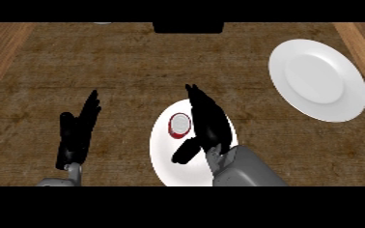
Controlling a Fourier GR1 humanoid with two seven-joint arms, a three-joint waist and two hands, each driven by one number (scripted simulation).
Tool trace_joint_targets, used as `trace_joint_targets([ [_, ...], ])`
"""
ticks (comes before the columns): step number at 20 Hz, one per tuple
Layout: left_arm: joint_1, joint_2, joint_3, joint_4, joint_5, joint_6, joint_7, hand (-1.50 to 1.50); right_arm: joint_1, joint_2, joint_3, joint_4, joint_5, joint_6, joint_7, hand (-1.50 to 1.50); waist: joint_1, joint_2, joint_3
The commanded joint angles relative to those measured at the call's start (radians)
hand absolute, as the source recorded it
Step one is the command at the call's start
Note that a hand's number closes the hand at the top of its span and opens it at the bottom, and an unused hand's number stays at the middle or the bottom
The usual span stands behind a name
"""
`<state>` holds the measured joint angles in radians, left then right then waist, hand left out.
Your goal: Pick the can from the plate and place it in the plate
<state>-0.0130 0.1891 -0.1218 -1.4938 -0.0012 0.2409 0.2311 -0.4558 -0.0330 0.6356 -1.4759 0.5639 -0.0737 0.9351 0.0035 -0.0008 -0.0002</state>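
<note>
A small red can with a white top (179, 125) stands upright on a white plate (166, 159) near the lower middle of the head view. My right hand (208, 125) hovers over that plate just right of the can, fingers straight and pointing away, thumb spread below the can; it is open and not closed on the can. A second, larger white plate (317, 79) lies at the far right with nothing on it. My left hand (77, 130) rests open at the lower left, fingers up.
The counter's top is dark brown wood grain, with lighter wood strips along the left edge (13, 41) and right edge (353, 34). A black object (188, 27) sits at the far middle edge.
</note>
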Motion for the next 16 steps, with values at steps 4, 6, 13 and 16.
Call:
trace_joint_targets([
  [4, 0.005, 0.000, 0.053, 0.045, 0.015, -0.065, -0.065, 0.00, -0.029, 0.032, 0.041, 0.166, -0.020, -0.086, -0.069, -1.50, 0.006, 0.002, 0.000],
  [6, -0.064, -0.032, 0.034, -0.014, -0.036, -0.002, 0.081, 0.00, 0.037, 0.032, -0.009, 0.090, 0.019, -0.014, -0.077, -1.50, -0.001, 0.000, 0.000],
  [13, -0.086, -0.012, 0.097, 0.051, -0.006, -0.077, 0.027, 0.00, 0.026, 0.033, 0.023, 0.184, -0.012, -0.097, -0.102, -1.50, 0.003, 0.002, 0.000],
  [16, 0.019, -0.048, 0.035, -0.056, -0.070, -0.047, 0.038, 0.00, 0.005, 0.033, -0.018, 0.195, -0.016, -0.030, -0.133, -1.50, 0.003, 0.001, 0.000],
])
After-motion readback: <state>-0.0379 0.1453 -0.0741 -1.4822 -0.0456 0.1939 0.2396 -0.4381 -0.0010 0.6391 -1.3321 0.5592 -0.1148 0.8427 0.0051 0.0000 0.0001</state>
